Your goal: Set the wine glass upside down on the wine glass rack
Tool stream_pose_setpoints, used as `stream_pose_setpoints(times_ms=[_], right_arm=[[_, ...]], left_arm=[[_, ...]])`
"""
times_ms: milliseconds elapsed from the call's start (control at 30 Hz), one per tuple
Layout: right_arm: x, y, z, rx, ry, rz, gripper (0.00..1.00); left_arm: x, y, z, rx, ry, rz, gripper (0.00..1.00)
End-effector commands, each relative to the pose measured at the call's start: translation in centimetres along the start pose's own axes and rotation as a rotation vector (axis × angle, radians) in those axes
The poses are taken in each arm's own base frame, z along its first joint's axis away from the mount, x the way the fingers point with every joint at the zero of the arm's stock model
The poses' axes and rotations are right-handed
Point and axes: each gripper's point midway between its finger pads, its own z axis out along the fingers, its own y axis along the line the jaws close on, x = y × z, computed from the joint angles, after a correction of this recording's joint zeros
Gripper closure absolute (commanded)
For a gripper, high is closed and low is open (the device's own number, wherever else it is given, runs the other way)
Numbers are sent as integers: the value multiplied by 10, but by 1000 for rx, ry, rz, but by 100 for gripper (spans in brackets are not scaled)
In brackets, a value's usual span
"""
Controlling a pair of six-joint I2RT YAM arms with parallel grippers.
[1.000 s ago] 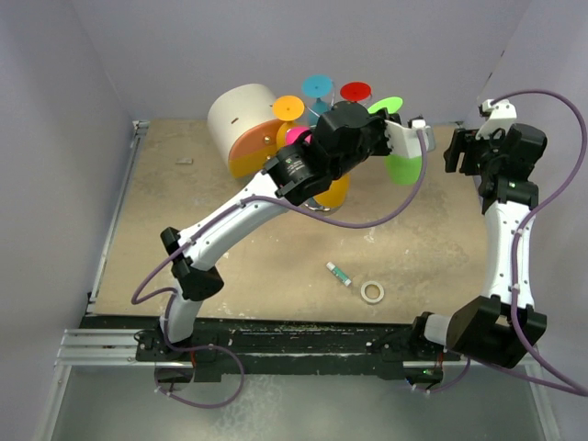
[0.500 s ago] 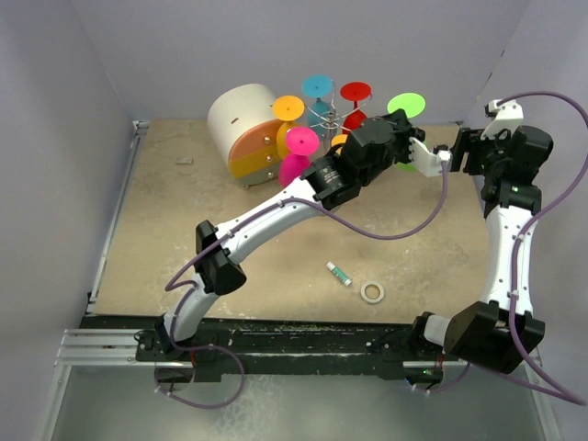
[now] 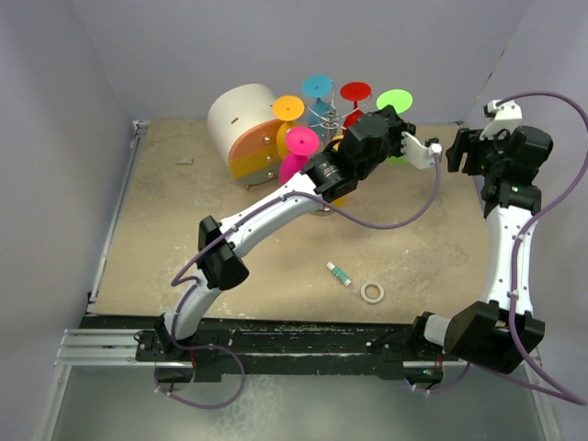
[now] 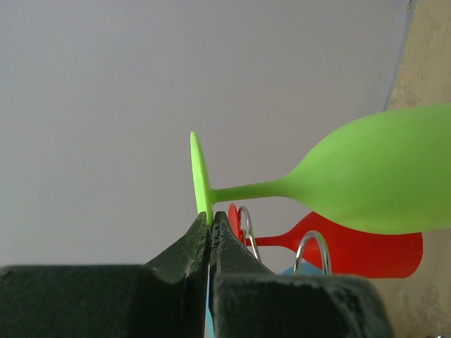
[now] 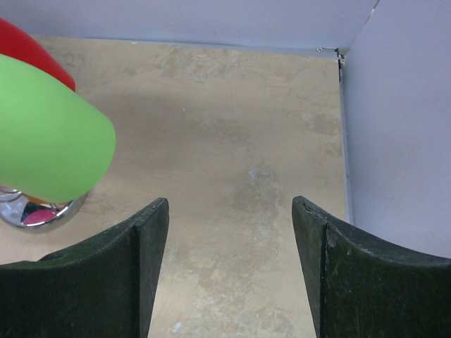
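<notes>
The green wine glass (image 3: 395, 100) hangs foot-up at the right side of the wine glass rack (image 3: 325, 114), a silver wire stand that also carries orange, blue, red and pink glasses. My left gripper (image 3: 397, 121) is shut on the rim of the green glass's foot (image 4: 201, 176); its bowl (image 4: 373, 176) lies beyond the rack's wire loops (image 4: 246, 225). I cannot tell whether the stem rests in a loop. My right gripper (image 3: 457, 152) is open and empty to the right; its view shows the green bowl (image 5: 49, 134) and the rack's chrome base (image 5: 35, 211).
A white-and-orange round drawer box (image 3: 243, 124) stands left of the rack. A small green-and-white tube (image 3: 339, 273) and a tape roll (image 3: 372, 292) lie on the table toward the front. The right wall (image 5: 402, 127) is close to my right gripper.
My left arm has carried the green glass down and sideways at the right side of the rack. The right arm has shifted slightly.
</notes>
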Motion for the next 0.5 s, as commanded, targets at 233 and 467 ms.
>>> stream_pose_setpoints(times_ms=[233,467], right_arm=[[-13,5,-6,-26,-53,-28,26],[-12,5,-5,-34,-50,-31,26]], left_arm=[[24,24,-3,-45,45,-38,100],[35,25,-8,-31,74,-35,100]])
